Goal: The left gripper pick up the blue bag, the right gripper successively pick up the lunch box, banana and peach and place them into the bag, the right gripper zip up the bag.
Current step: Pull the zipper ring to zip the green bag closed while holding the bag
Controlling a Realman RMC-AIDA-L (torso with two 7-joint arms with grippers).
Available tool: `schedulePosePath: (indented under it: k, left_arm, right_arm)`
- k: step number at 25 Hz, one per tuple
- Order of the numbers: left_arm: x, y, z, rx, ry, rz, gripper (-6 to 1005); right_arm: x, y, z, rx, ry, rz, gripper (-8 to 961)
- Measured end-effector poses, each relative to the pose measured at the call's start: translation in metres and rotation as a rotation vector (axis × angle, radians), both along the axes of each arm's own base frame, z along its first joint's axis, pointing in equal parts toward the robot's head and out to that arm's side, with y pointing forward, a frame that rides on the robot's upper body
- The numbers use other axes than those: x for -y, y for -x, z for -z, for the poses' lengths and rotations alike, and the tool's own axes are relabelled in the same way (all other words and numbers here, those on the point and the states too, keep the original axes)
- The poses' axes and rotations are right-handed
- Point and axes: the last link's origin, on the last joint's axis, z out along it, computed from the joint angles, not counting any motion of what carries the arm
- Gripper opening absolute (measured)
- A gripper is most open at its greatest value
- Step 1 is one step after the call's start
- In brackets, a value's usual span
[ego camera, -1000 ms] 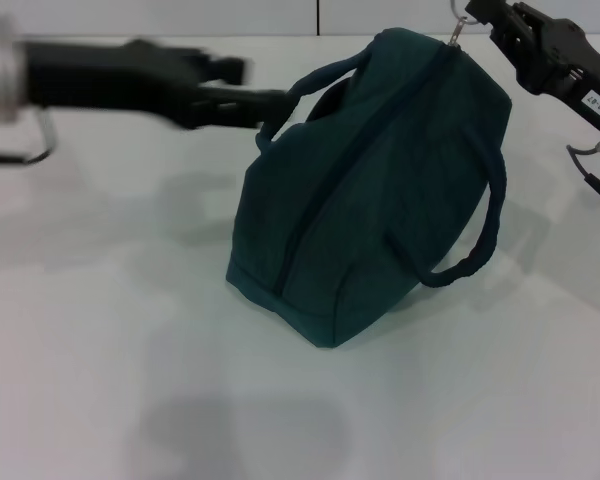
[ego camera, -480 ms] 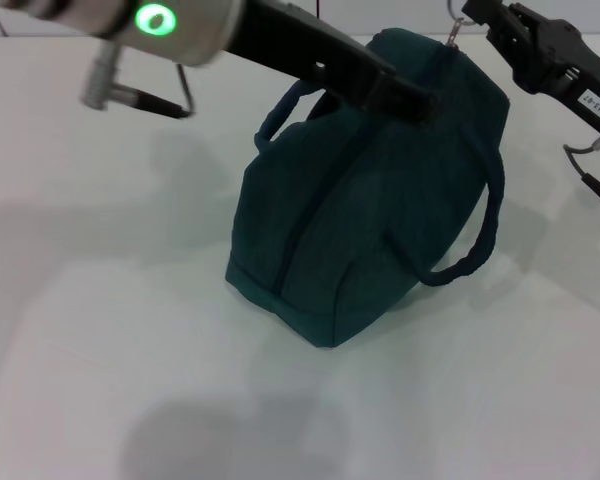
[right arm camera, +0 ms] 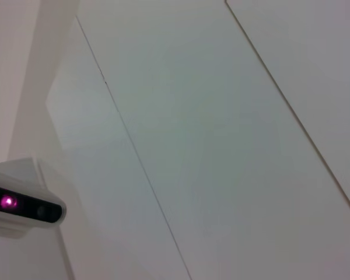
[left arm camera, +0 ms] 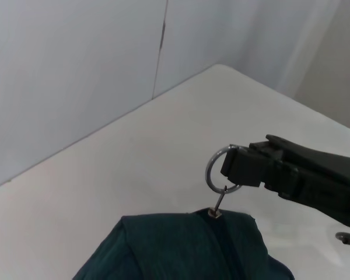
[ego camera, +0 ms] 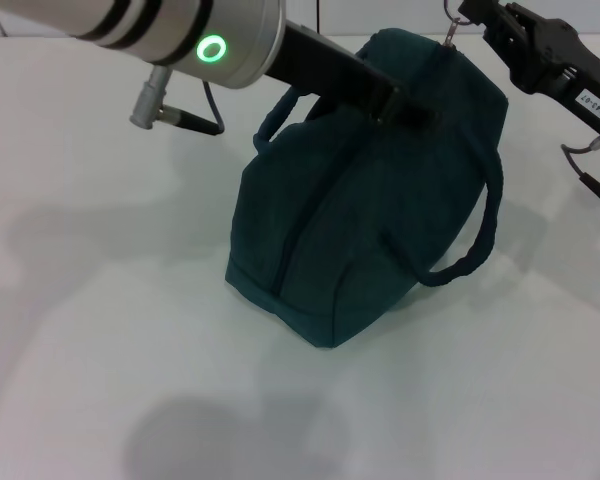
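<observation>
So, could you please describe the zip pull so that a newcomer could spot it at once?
Find the blue bag on the white table; follow its zip to the far top end. There a metal ring sticks up, gripped by the right end effector. It is the only shiny metal part on the bag.

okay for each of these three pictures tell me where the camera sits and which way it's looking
Head view: high, looking down at the blue bag; shows left hand and right hand.
Left wrist view: looks across the bag top at the right hand holding the zip ring.
Right wrist view: points up at bare panels.
Head and left wrist views share bag, ring, right hand.
</observation>
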Motion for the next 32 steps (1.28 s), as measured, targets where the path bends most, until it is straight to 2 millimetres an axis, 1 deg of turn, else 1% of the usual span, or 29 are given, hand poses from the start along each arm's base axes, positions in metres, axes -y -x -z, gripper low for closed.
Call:
schedulePosePath:
  k: [5, 11, 16, 27, 32]
  left_arm:
    - [0.0, 0.003, 0.003, -0.013, 0.005, -0.011, 741]
    - [-0.002, 0.011, 0.006, -0.031, 0.0, 0.048, 730]
    - [-0.005, 0.015, 0.006, -0.031, -0.002, 0.039, 516]
    - [-0.006, 0.016, 0.005, -0.036, -0.005, 0.065, 100]
    - [-0.006, 0.016, 0.005, -0.038, -0.004, 0.07, 64]
  right_arm:
    - [0.0, 0.0, 0.0, 0.0, 0.001, 0.003, 106]
    - [0.0, -0.001, 0.001, -0.002, 0.005, 0.007, 108]
    - [0.0, 0.0, 0.001, -0.002, 0.006, 0.005, 111]
    - [0.0, -0.001, 0.001, -0.009, 0.011, 0.01, 115]
    - [0.0, -0.001, 0.0, -0.01, 0.01, 0.01, 117]
